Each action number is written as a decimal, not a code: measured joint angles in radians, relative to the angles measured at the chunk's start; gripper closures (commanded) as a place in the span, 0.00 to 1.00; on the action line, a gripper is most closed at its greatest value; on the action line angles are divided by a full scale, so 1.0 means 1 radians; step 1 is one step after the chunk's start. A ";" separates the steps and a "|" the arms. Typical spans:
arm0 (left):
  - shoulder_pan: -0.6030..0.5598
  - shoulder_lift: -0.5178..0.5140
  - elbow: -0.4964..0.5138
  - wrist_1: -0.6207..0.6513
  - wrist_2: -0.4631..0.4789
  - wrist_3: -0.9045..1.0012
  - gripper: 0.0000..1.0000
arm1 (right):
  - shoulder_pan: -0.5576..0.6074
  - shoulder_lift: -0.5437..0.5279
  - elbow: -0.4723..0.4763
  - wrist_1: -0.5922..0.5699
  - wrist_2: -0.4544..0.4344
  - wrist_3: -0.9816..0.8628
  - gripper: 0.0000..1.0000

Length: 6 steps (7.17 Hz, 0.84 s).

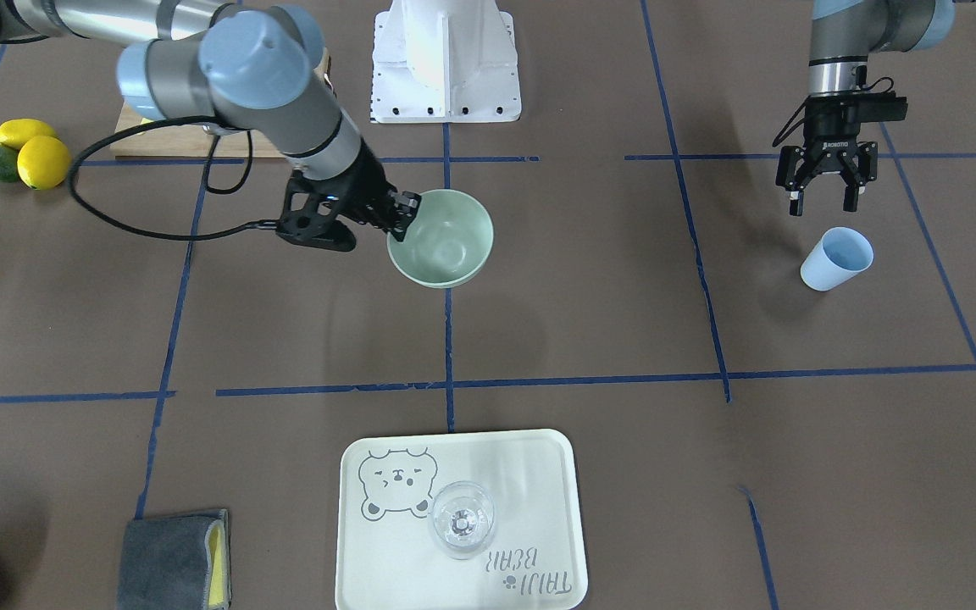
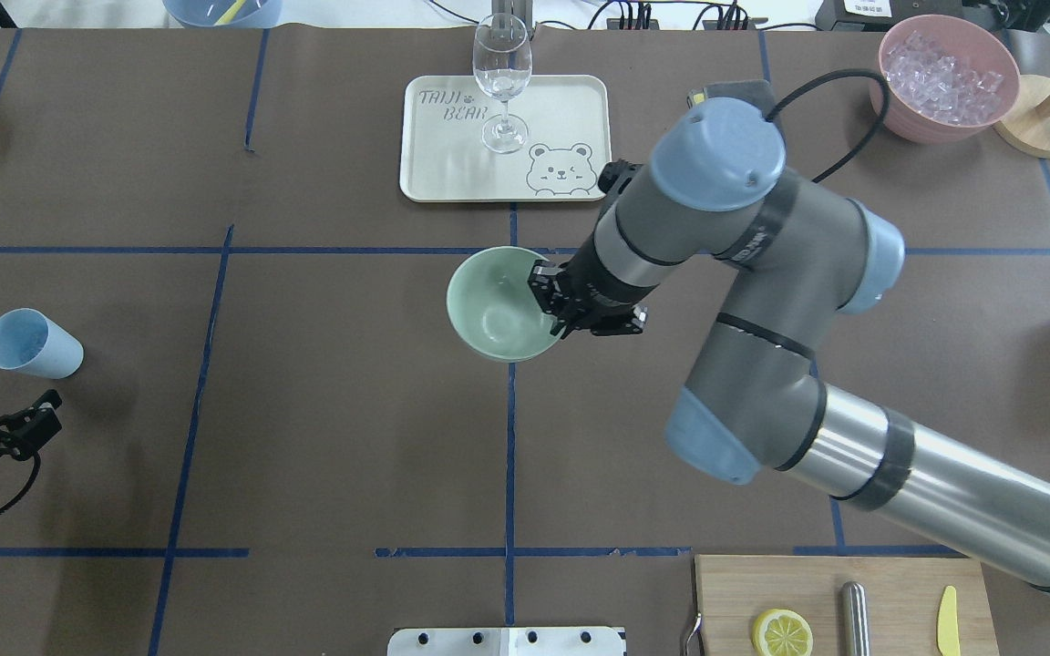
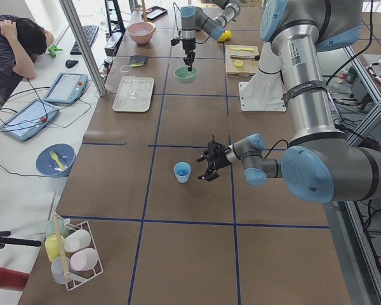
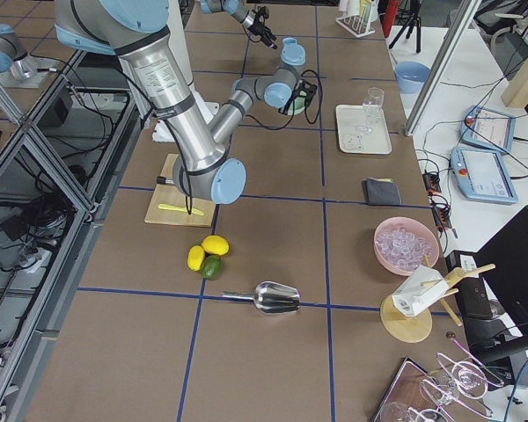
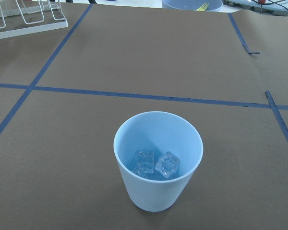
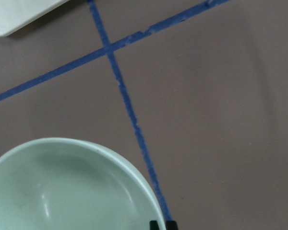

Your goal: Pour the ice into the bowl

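Front view: the mint bowl (image 1: 446,241) is held in the air mid-worktop (image 1: 590,322) above a blue tape line, with the right tool (image 1: 404,213) on the rim nearest it. The left tool (image 1: 823,203) hangs with its fingers spread apart just above the light blue cup (image 1: 835,258), not touching it.

Overhead: one right finger is inside the bowl and one outside, so it looks clamped on the rim, though it's a bit murky there. A pink container (image 2: 940,128) of cubes sits in the far right corner, and a wine glass (image 2: 501,77) stands on the tray (image 2: 452,164).

Left wrist cam: the ice (image 5: 156,164), two clear cubes, lies at the bottom of the upright cup.

Right wrist cam: dark fingertips (image 6: 170,225) sit right at the bowl's rim.
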 measured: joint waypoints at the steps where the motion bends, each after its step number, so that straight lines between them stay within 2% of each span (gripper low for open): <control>1: 0.003 -0.020 0.029 0.001 0.049 0.002 0.00 | -0.034 0.084 -0.077 -0.017 -0.026 0.025 1.00; 3: 0.004 -0.049 0.078 0.003 0.124 0.005 0.00 | -0.087 0.219 -0.233 -0.020 -0.081 0.048 1.00; 6: 0.003 -0.068 0.109 0.003 0.151 0.006 0.00 | -0.134 0.342 -0.411 -0.006 -0.164 0.052 1.00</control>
